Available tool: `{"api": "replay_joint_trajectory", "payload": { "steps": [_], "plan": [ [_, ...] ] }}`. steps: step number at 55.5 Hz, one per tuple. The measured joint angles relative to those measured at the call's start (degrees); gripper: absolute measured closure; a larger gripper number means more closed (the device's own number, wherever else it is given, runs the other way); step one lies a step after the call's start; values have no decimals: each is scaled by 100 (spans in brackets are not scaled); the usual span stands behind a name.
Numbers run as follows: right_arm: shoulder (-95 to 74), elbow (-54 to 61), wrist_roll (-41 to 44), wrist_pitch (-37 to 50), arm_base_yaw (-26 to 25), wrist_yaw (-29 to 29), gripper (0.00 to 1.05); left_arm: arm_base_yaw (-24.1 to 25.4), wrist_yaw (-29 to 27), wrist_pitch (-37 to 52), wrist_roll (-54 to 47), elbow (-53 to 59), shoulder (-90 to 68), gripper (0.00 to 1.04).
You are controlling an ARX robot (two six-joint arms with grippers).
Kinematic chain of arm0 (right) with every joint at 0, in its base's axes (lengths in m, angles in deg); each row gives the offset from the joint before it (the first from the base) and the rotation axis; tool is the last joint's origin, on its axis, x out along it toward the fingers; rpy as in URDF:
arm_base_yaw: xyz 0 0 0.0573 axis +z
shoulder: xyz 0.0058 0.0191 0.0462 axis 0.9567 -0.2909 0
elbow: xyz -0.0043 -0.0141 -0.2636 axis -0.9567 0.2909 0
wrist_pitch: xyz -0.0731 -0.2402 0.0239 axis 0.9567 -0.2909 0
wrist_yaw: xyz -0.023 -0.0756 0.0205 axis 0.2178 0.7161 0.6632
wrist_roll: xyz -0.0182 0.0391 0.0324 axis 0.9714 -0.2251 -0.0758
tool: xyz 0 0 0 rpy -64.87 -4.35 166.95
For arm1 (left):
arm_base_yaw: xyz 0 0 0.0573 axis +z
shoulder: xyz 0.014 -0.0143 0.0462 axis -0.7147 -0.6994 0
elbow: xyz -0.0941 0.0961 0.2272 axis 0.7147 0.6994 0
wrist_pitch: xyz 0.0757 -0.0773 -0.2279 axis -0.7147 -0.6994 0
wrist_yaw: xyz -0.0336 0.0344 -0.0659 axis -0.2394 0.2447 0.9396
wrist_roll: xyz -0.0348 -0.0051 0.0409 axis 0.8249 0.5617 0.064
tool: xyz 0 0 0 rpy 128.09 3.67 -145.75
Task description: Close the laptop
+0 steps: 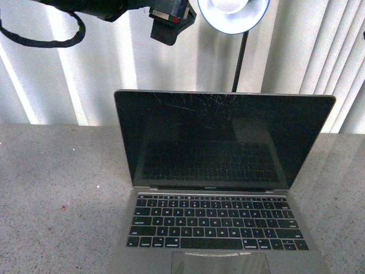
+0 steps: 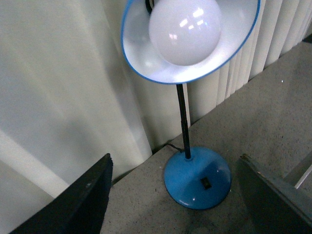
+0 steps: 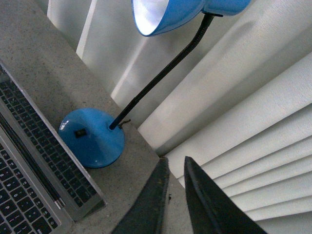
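The laptop [image 1: 222, 171] stands open in the middle of the grey table, its black screen [image 1: 222, 140] upright with cracks near the top, and black keys and trackpad below. My left arm hangs high at the top left of the front view, above and behind the lid; its end [image 1: 168, 23] is apart from the laptop. In the left wrist view the left gripper [image 2: 175, 161] is open and empty over the lamp base. The right gripper [image 3: 175, 163] is slightly open and empty, behind the laptop [image 3: 29, 165], near the blinds. It is not in the front view.
A blue desk lamp stands behind the laptop: shade and bulb [image 1: 234, 11], black stem, round base [image 2: 197, 178], which also shows in the right wrist view [image 3: 92, 136]. White vertical blinds [image 1: 85, 74] close the back. The speckled table [image 1: 57, 194] extends on both sides.
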Motion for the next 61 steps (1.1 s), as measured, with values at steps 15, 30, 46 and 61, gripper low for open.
{"api": "replay_joint_trajectory", "payload": {
  "steps": [15, 30, 46, 61],
  "plan": [
    [-546, -431, 396, -424, 350, 122, 102, -144, -581, -435, -501, -278, -426, 75],
    [-988, -741, 654, -551, 584, 173, 102, -181, -929, -468, -678, -446, -702, 101],
    [-1270, -1178, 573, -885, 772, 190, 102, -155, -800, -1084, -719, -702, -940, 101],
    [-1432, -1185, 796, -1169, 927, 188, 102, -153, -501, -1436, -785, -734, -935, 101]
  ]
}}
